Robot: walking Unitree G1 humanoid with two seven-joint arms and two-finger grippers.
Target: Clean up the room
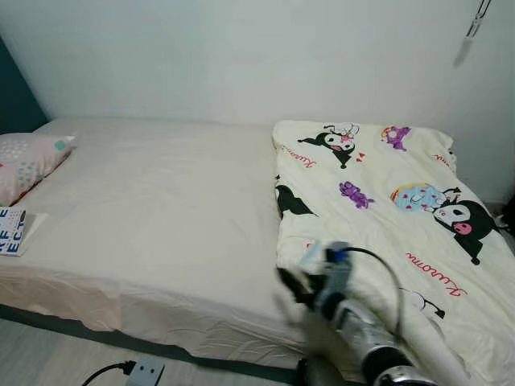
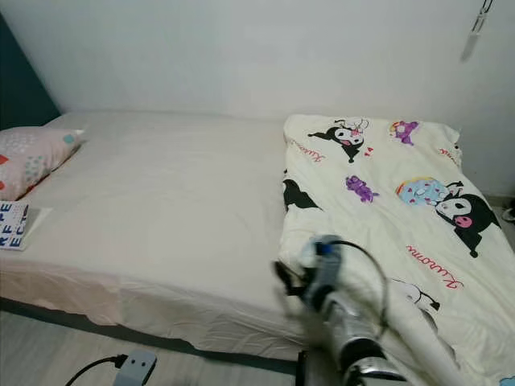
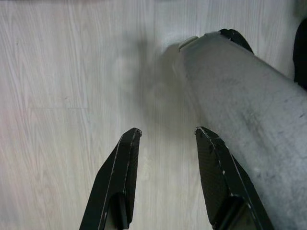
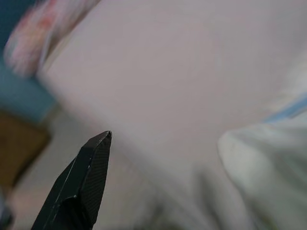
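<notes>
You are facing a bed (image 1: pixel 161 217) with a plain cream sheet, set against a white wall. A cartoon-print blanket (image 1: pixel 386 209) lies folded over the bed's right half, from about 1 o'clock down to 4 o'clock in the head view, its left edge running down the middle of the mattress. At 9 o'clock a patterned pillow (image 1: pixel 28 161) rests at the bed's left end, and just below it a book (image 1: pixel 11 232) with large letters on its cover lies flat on the sheet near the mattress edge. On the floor at 7 o'clock sits a small grey plug block (image 1: pixel 145 371) with a black cable. Your right gripper (image 1: pixel 299 288) is raised at about 5 o'clock, blurred, near the blanket's lower left corner; only one finger (image 4: pixel 81 187) is visible in its wrist view, so you cannot tell whether it is released or clenched. Your left gripper (image 3: pixel 168 139) hangs over pale wood flooring (image 3: pixel 57 96), fingers spread apart and gripping nothing, beside a grey leg-like form (image 3: pixel 249 110).
</notes>
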